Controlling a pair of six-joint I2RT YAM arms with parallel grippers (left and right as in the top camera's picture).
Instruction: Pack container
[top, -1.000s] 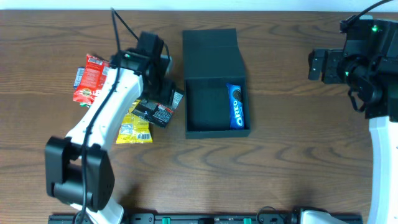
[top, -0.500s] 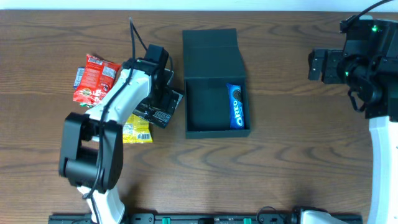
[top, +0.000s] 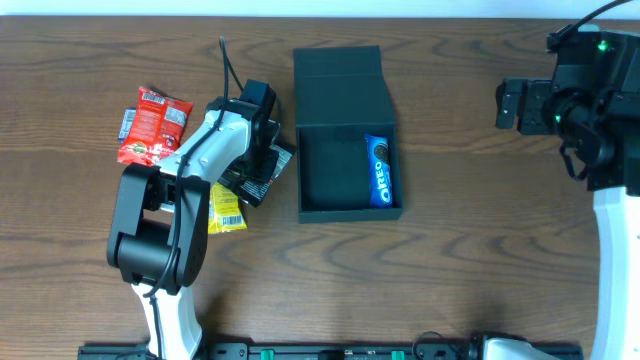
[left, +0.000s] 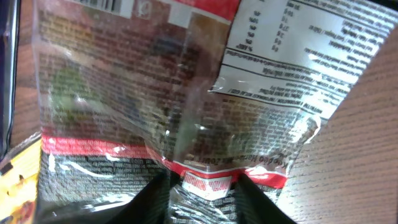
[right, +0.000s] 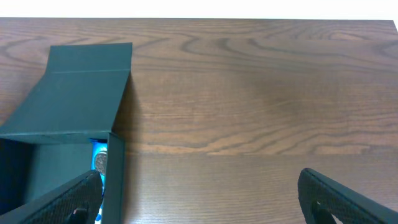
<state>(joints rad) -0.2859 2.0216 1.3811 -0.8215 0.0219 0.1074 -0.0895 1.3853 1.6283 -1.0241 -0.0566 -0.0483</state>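
Wood-grain table (top: 480, 250), brown and smooth. One box (top: 310, 170) sits mid-table, between my two arms: matte dark teal-black card, shallow, square-cornered, the tray open upward. Its lid (top: 340, 85) is one flat flap hinged on the far wall and laid back away from me, so box and flap together run long from near to far. Inside, one blue Oreo packet (top: 380, 170) lies lengthwise against the right wall, glossy, parallel to that long axis. The rest of the tray floor is bare card. Left of the box I count three loose packets, all crinkled film: one red (top: 152, 125), farthest left, one yellow (top: 226, 207), nearer me, and one black packet (top: 258, 178), just beside the box's left wall. A grey-blue edge peeks from under the red one, and I cannot tell what it is. My left claw (left: 202, 186) is down on the black packet, drawn in narrow, the shiny red-banded seam pinched between its two fingers. White label print shows on the film above. My right claw (right: 199, 180) hangs well off to the box's right, spread wide, with nothing in it.
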